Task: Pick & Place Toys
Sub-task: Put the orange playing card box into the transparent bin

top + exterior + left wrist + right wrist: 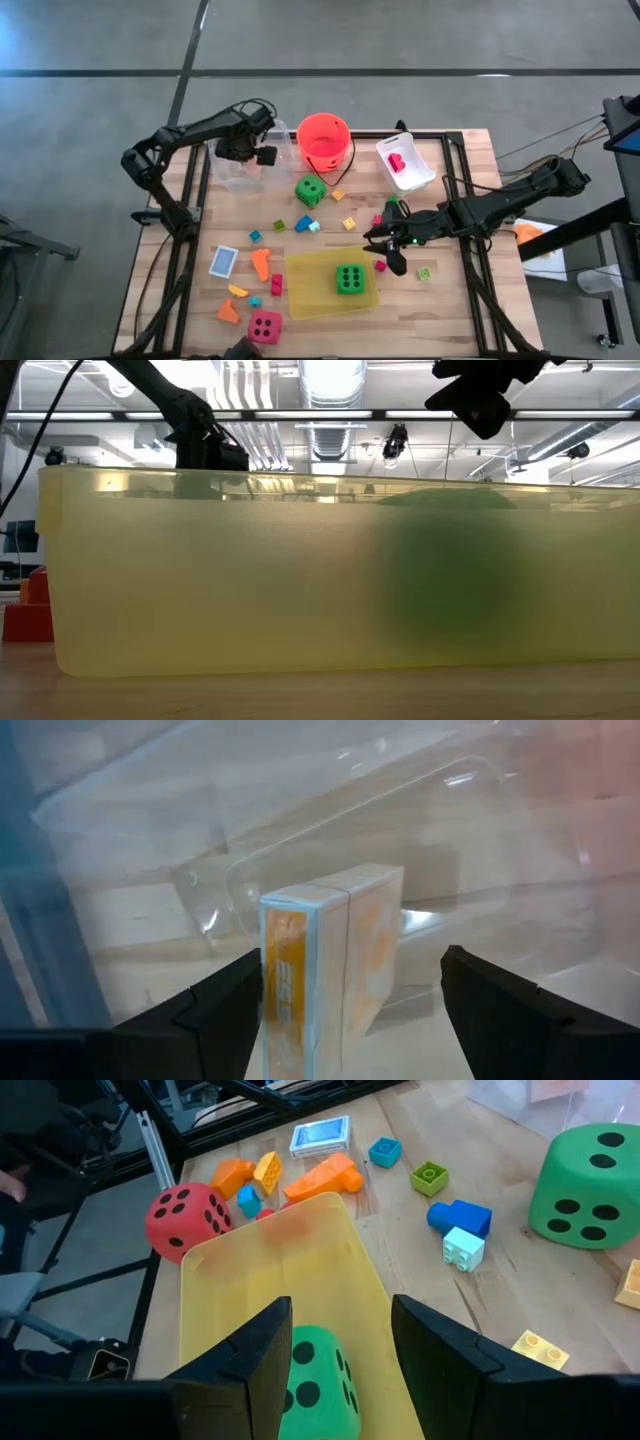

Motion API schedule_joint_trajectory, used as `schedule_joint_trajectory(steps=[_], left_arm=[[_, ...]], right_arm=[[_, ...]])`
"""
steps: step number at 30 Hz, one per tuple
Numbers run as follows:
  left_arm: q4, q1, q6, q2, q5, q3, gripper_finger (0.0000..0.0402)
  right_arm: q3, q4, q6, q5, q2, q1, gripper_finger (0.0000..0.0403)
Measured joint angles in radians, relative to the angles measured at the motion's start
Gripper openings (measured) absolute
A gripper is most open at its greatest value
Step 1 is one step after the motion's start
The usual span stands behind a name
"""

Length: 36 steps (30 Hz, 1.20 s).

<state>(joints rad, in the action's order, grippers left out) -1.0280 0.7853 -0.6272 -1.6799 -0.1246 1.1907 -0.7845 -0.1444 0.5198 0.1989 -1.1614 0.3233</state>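
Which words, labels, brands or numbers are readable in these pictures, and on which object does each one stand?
No text is readable.
Orange card box between the left hand's fingers: print on its side, too blurred to read.
Blue card on the table: pattern only, too small to read.
Dice, e.g. pink die: black dots only, no numerals.

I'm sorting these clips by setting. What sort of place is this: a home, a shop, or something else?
Most likely a robotics lab or workshop. The wooden table stands on a bare grey floor, the low view shows exposed ceiling ducts and strip lights, and the toys, such as the pink die, look laid out as test pieces.
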Motion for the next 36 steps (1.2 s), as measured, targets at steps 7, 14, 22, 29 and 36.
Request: schedule_joint_trajectory(steps=[7,14,22,29,36], left_arm=[[-0.012,0.0,0.001,0.03,-0.003,0.002,0.0286],[-0.017,0.0,0.003,0.03,-0.015,0.002,0.0286],[-0.016,0.0,0.019,0.03,-0.022,0.002,0.0286],[-0.016,-0.001,0.03,0.03,-0.042,0.002,0.0286],[-0.017,-0.001,0.029,0.031,-0.066,0.002,0.0286]], right_arm=[[0.0,0.0,0.0,-0.002,0.0,0.0,0.0166],[0.0,0.0,0.0,-0.023,0.0,0.0,0.0166],[0.0,0.0,0.0,-0.024,0.0,0.0,0.0166],[0.0,0.0,0.0,-0.024,0.0,0.0,0.0166],[0.0,0.0,0.0,-0.024,0.0,0.0,0.0166]])
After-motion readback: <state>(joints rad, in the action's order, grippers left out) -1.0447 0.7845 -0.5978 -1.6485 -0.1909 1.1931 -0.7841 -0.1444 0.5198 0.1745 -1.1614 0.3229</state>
